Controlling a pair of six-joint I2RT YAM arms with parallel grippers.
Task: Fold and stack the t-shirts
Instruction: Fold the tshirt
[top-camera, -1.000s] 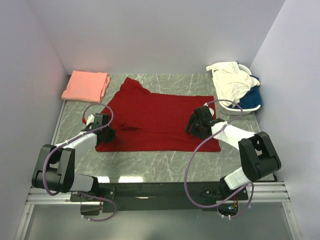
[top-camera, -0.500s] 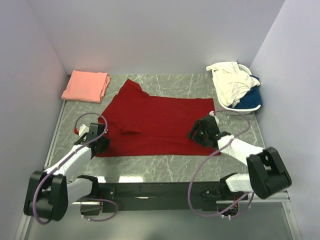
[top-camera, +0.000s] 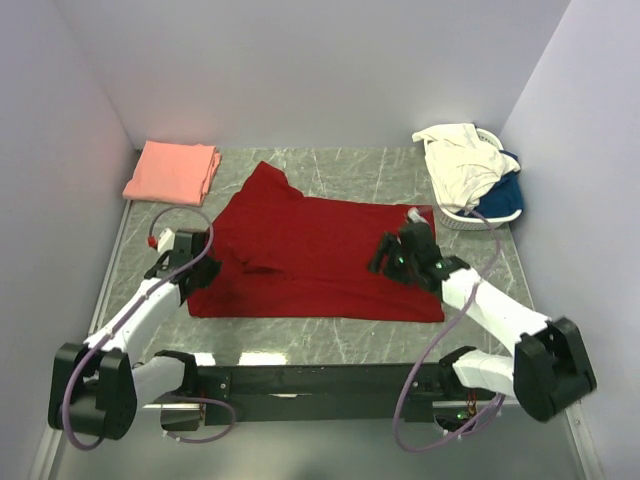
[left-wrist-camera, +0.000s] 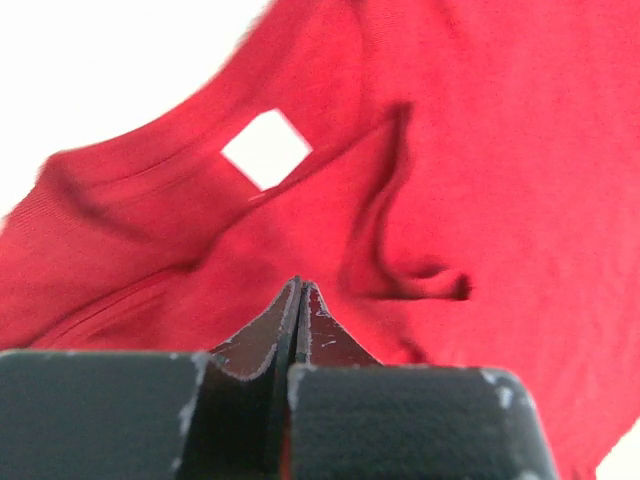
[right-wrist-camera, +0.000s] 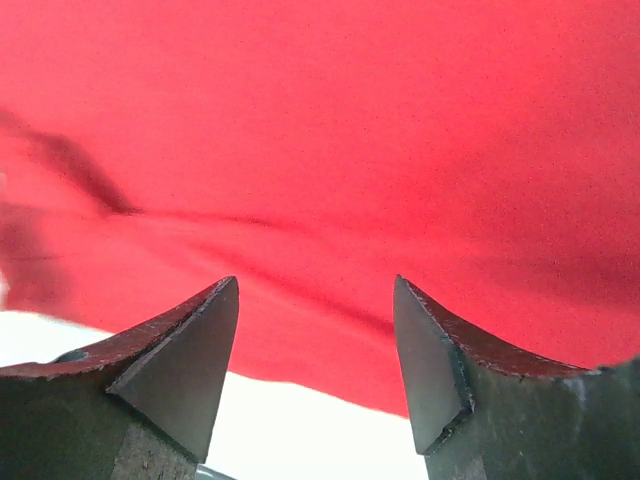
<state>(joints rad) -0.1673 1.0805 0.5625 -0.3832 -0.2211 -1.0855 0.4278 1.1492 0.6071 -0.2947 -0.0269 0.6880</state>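
Observation:
A deep red t-shirt (top-camera: 310, 255) lies spread across the middle of the table, its white neck label (left-wrist-camera: 266, 148) showing in the left wrist view. My left gripper (top-camera: 200, 272) is at the shirt's near left corner. Its jaws (left-wrist-camera: 299, 285) are pressed together with a sliver of red cloth between them. My right gripper (top-camera: 380, 262) hovers over the shirt's right part, open, with nothing between its fingers (right-wrist-camera: 315, 330); the shirt's edge and bare table lie beneath it. A folded salmon pink t-shirt (top-camera: 172, 172) rests at the back left.
A white slatted basket (top-camera: 478, 215) stands at the back right, with a cream-white tee (top-camera: 455, 165) draped over it and a blue one (top-camera: 505, 195) inside. Grey walls close in the table on three sides.
The red shirt's near edge has slid toward the arms' bases. The left arm has risen a little with its gripper at the shirt's corner. The right gripper has shifted slightly over the shirt's right side.

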